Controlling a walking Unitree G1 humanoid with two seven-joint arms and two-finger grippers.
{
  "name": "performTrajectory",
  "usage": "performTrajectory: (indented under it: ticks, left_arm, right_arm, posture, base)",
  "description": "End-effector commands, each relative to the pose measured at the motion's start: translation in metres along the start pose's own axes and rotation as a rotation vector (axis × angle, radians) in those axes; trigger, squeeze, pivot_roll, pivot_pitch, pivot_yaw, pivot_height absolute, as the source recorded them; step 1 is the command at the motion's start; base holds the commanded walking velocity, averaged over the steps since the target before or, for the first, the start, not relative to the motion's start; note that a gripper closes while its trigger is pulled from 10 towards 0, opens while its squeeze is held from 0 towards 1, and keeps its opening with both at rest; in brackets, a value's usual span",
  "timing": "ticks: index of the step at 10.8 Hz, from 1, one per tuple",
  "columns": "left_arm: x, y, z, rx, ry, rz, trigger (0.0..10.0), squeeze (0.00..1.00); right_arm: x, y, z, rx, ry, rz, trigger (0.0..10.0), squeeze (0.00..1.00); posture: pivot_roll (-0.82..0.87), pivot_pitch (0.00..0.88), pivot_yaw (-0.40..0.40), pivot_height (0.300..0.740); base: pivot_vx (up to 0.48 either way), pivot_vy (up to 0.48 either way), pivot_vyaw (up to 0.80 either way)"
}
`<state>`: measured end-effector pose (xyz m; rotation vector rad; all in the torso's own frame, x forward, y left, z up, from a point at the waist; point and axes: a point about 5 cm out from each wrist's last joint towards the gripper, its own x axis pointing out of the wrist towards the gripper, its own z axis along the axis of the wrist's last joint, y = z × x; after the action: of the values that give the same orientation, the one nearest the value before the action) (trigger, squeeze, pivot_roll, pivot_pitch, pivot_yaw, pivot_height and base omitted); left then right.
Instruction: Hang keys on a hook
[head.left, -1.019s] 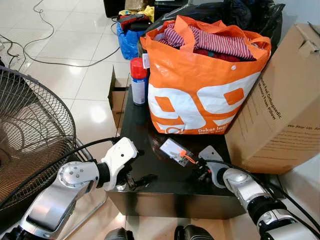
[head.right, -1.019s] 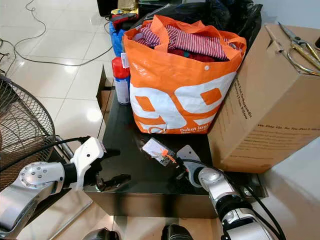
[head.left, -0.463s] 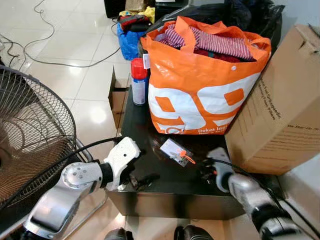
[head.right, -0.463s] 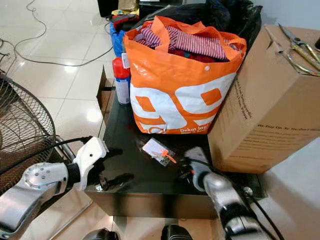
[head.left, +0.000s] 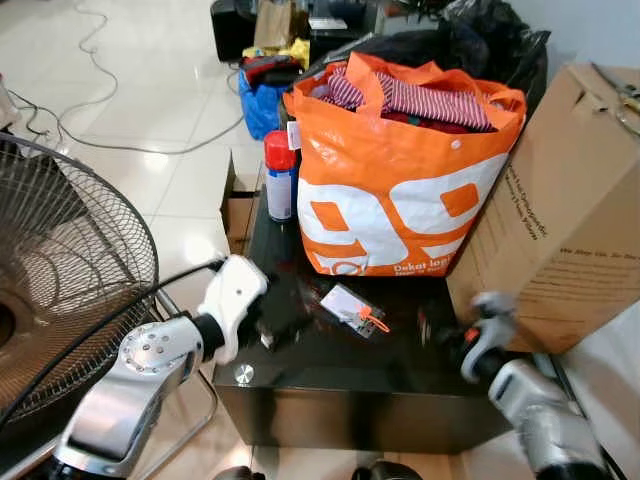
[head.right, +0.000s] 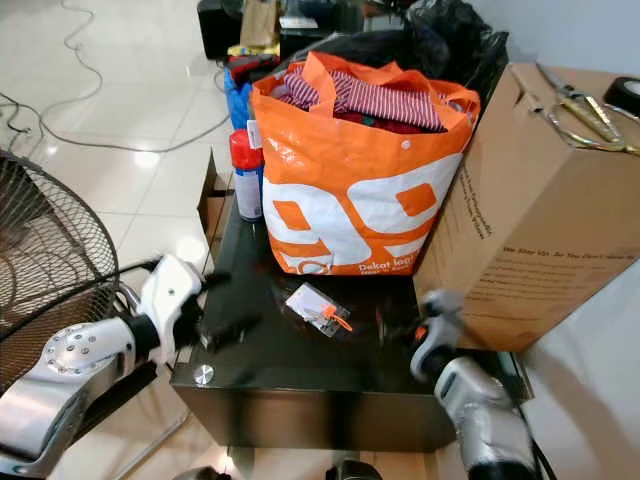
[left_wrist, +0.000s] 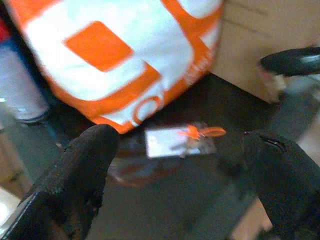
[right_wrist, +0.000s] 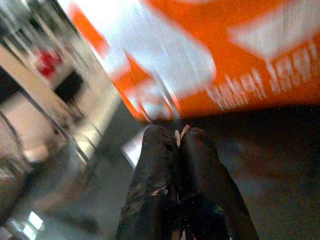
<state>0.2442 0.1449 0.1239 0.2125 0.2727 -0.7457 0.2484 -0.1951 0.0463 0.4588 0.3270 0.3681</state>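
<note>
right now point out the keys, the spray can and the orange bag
keys (head.right: 316, 306): right eye view, on the white tag
spray can (head.left: 279, 182): left eye view, on its white body
orange bag (head.right: 350, 205): right eye view, on its front panel

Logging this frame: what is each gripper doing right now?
Left gripper: open, holding nothing, facing the keys.
Right gripper: shut, nothing visibly held.
</note>
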Motion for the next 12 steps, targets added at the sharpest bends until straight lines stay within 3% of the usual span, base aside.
performTrajectory:
  ticks: [1, 2, 4, 5, 6, 8, 9, 12]
  left_arm:
    - [-0.002, 0.004, 0.0, 0.002, -0.006, 0.043, 10.0, 0.0]
    - [-0.002, 0.01, 0.003, -0.011, -0.046, 0.178, 10.0, 0.0]
    - [-0.006, 0.017, 0.005, 0.011, -0.058, 0.307, 10.0, 0.0]
    - [-0.008, 0.019, 0.005, 0.005, -0.066, 0.346, 10.0, 0.0]
    - [-0.009, 0.018, 0.006, 0.004, -0.068, 0.355, 10.0, 0.0]
    - [-0.007, 0.018, 0.008, 0.005, -0.076, 0.364, 10.0, 0.0]
    - [-0.003, 0.016, 0.009, 0.026, -0.069, 0.329, 10.0, 0.0]
    - [-0.003, 0.016, 0.004, 0.009, -0.057, 0.344, 10.0, 0.0]
  right_arm:
    - [-0.003, 0.002, 0.01, 0.031, -0.043, 0.002, 0.0, 0.0]
    - [-0.01, 0.022, 0.027, 0.152, -0.158, 0.023, 0.0, 0.0]
    - [-0.009, 0.05, 0.039, 0.229, -0.227, 0.052, 0.0, 0.0]
    - [-0.008, 0.06, 0.042, 0.233, -0.23, 0.054, 1.7, 0.0]
    - [-0.008, 0.067, 0.045, 0.235, -0.236, 0.044, 10.0, 0.0]
    - [-0.007, 0.073, 0.05, 0.236, -0.235, 0.019, 10.0, 0.0]
    - [-0.008, 0.074, 0.053, 0.177, -0.224, -0.018, 10.0, 0.0]
    - [-0.009, 0.071, 0.058, 0.133, -0.218, -0.069, 10.0, 0.0]
  posture:
    - [-0.04, 0.0, -0.031, 0.74]
    - [-0.04, 0.0, -0.033, 0.74]
    - [-0.03, 0.0, -0.035, 0.74]
    - [-0.03, 0.0, -0.033, 0.74]
    - [-0.02, 0.0, -0.033, 0.74]
    - [-0.03, 0.0, -0.023, 0.74]
    - [-0.04, 0.0, -0.014, 0.74]
    - [-0.06, 0.0, 0.0, 0.74]
  base:
    - [0.0, 0.0, 0.0]
    - [0.0, 0.0, 0.0]
    - [0.0, 0.0, 0.0]
    - [0.0, 0.0, 0.0]
    - [0.0, 0.0, 0.0]
    - [-0.253, 0.0, 0.0]
    - [-0.274, 0.0, 0.0]
    - [-0.281, 0.0, 0.0]
